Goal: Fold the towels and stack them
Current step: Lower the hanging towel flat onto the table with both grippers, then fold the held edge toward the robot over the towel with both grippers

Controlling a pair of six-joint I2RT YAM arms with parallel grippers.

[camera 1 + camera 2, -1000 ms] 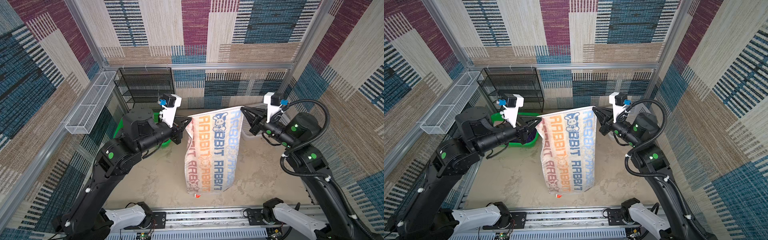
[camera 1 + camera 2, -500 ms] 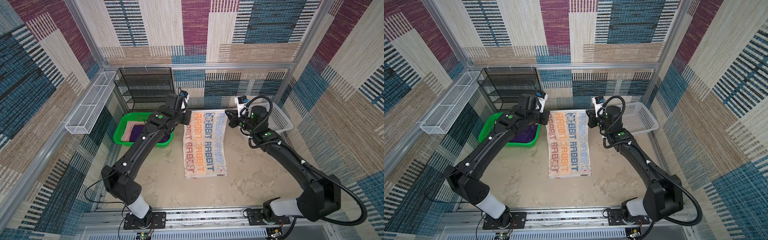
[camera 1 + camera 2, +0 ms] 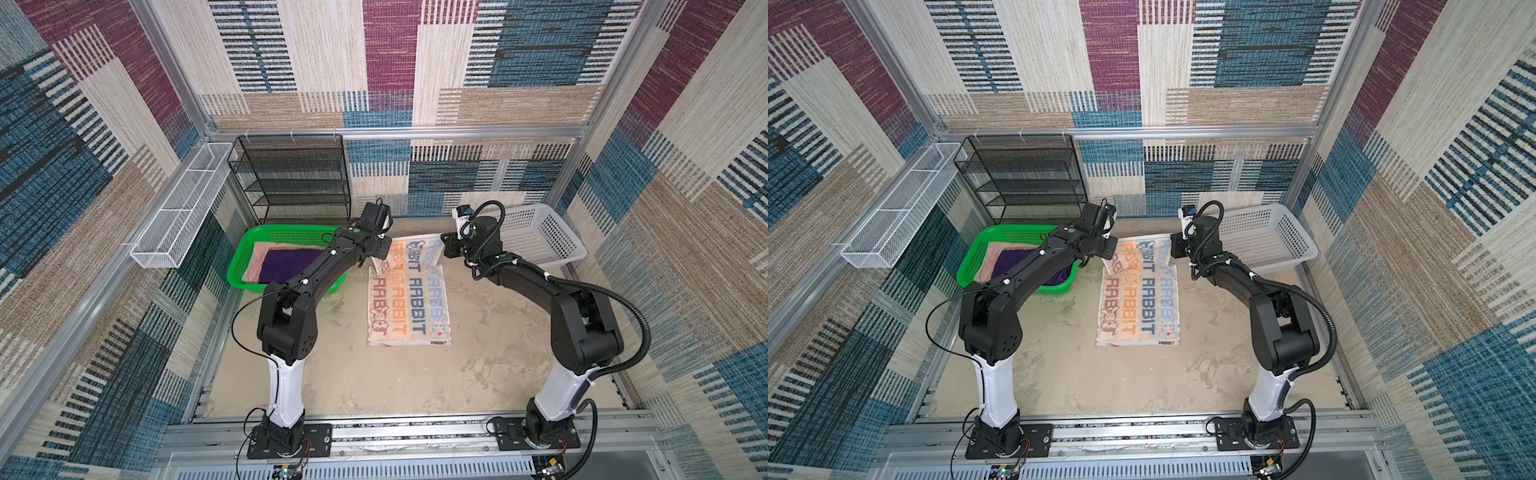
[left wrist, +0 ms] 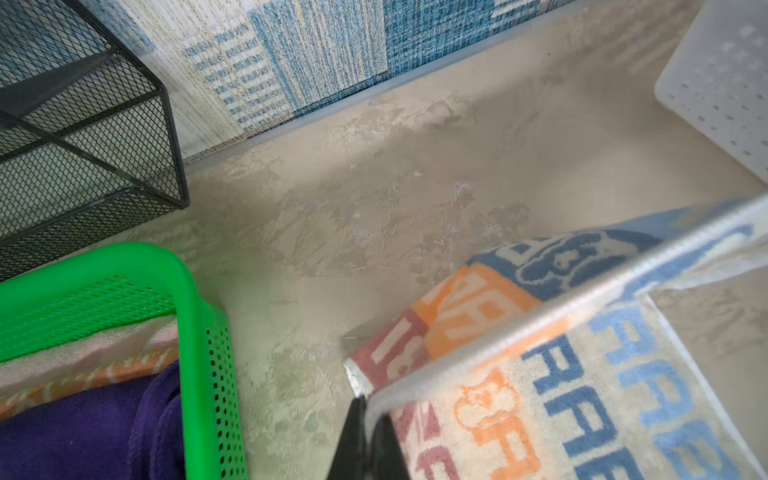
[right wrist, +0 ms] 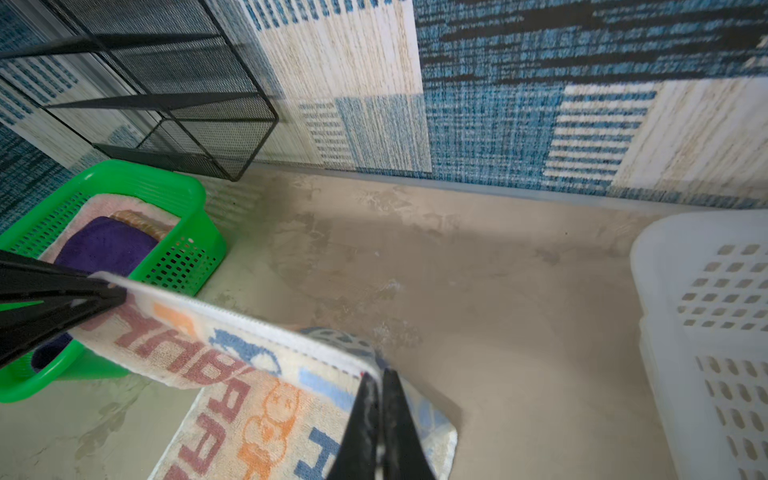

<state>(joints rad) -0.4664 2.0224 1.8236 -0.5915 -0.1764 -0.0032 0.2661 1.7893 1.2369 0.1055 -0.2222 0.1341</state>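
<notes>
The lettered towel [image 3: 409, 307] [image 3: 1140, 307], cream with orange and blue RABBIT print, lies lengthwise on the table, its far edge lifted. My left gripper [image 3: 383, 254] [image 3: 1109, 251] [image 4: 368, 405] is shut on its far left corner. My right gripper [image 3: 445, 248] [image 3: 1173, 248] [image 5: 380, 376] is shut on its far right corner. The hem runs taut between them, as the right wrist view shows on the towel [image 5: 232, 411]. A purple towel [image 3: 286, 266] lies on a pink towel [image 3: 259, 255] in the green basket [image 3: 249, 245], with an orange one [image 4: 83, 380] between.
A white perforated basket [image 3: 536, 237] stands at the back right, close to the right arm. A black mesh rack [image 3: 291, 178] stands against the back wall behind the green basket. A white wire tray [image 3: 178, 212] hangs on the left wall.
The towel hung high in the air between both grippers a second ago. Both arms have swung down and reached toward the back, laying it out on the table, still gripping its far edge.
</notes>
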